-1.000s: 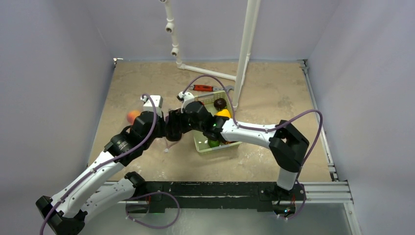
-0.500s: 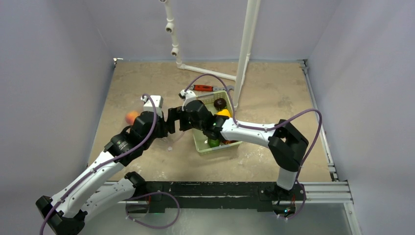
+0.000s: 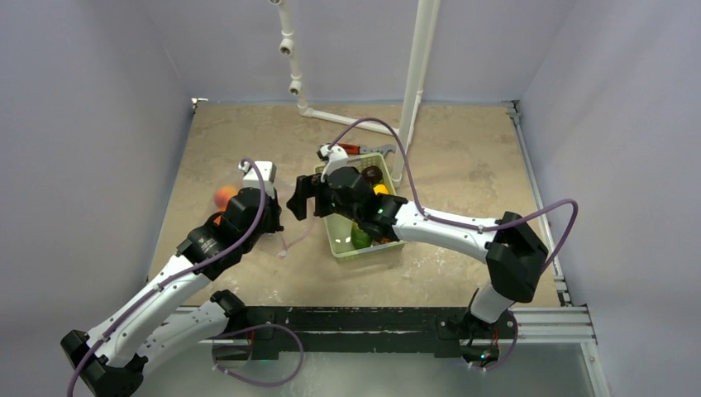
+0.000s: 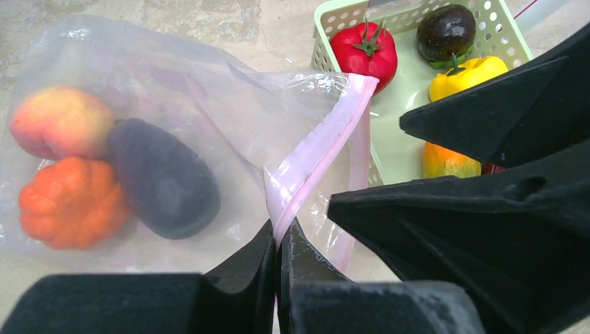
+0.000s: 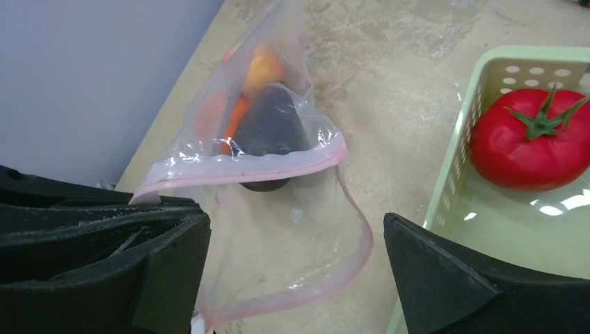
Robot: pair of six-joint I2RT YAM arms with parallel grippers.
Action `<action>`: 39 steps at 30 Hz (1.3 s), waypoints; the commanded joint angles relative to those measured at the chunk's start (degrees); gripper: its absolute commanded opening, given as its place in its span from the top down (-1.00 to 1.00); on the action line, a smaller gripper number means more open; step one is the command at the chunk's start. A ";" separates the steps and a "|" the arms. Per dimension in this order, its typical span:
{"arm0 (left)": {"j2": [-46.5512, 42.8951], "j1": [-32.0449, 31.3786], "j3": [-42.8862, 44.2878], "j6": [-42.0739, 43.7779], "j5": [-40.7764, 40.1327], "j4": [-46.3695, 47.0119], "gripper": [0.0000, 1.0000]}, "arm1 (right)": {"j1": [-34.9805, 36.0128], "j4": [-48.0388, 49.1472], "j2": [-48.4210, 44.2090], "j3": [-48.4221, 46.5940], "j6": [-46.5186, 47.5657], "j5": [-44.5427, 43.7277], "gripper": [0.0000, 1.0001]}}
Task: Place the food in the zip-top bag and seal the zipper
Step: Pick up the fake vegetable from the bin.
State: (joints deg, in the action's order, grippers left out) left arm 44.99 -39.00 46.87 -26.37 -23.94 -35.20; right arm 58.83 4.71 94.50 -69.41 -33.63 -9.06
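Left wrist view first: my left pincer [image 4: 280, 236] is clamped tight on the zipper [image 4: 327, 136], jaws together on the near end of that pale pink strip. The zip-top bag [image 4: 209, 97] sprawls across the bench [image 4: 209, 17] just left of the light green basket [image 4: 321, 17], its mouth gaping, one pink lip lifted and the other sagging below it.

Inside the bag I've got three pieces of food bunched together: a peach-coloured fruit [image 4: 59, 122], an orange ribbed piece [image 4: 66, 202] and a dark purple piece [image 4: 163, 177] lying alongside them.

Over to the basket: a red tomato [image 4: 369, 52] by the far-left corner, a dark round piece [image 4: 445, 31] to the right of it, a yellow pepper [image 4: 463, 69] and an orange-yellow piece [image 4: 449, 161] partly behind my other arm.

Right wrist view now: my right pincer [image 5: 292, 278] is spread wide apart, gripping nothing, hanging over the open mouth of the bag, with the basket rim just beside its right finger [image 5: 445, 285].

From above, both pincers sit close together between the bag and the basket.
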 commanded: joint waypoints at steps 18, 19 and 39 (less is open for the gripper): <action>0.21 0.16 -0.34 0.00 0.65 2.19 1.00 | -1.43 -13.98 -8.40 5.07 2.94 -15.17 -0.88; 0.19 0.16 -0.35 0.00 0.65 2.17 1.00 | -1.82 -14.89 -8.18 5.03 2.95 -16.12 -0.88; -0.26 0.11 -0.46 0.00 1.00 2.30 1.00 | -8.26 -19.04 -0.91 5.51 12.11 -27.52 -0.89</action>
State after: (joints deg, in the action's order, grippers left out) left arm 45.15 -39.00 46.87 -26.37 -23.33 -35.22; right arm 51.22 -14.24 92.16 -63.75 -24.60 -32.93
